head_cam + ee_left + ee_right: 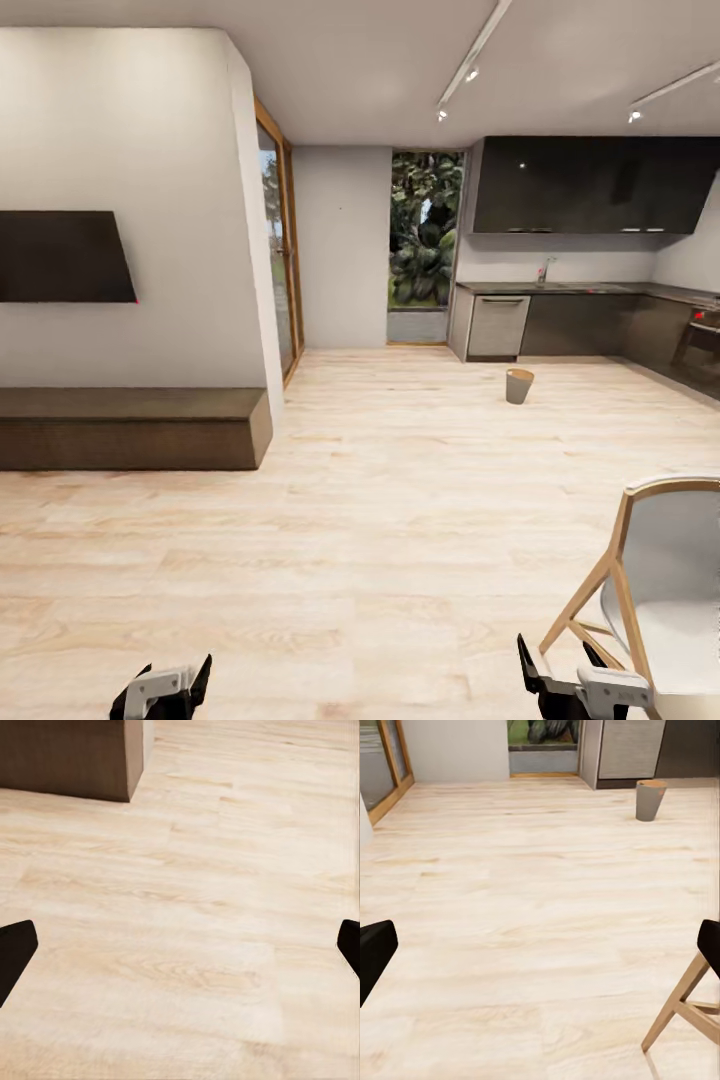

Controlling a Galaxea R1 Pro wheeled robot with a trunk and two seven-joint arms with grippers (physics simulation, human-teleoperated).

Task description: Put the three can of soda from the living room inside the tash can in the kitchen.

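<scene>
Both pincers, left (165,690) and right (570,680), spread apart, holding nothing; bin (519,386) upright, far ahead and rightward on kitchen floor (400,480), right arm nearer.

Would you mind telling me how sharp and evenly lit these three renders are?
Head view: sharp, evenly lit, ceiling spotlights bright, glossy upper cabinets mirror small highlights, walls lean towards the edges. Right wrist view: tash can crisp with a soft shadow. Left wrist view: floor grain clear, bench dark.
</scene>
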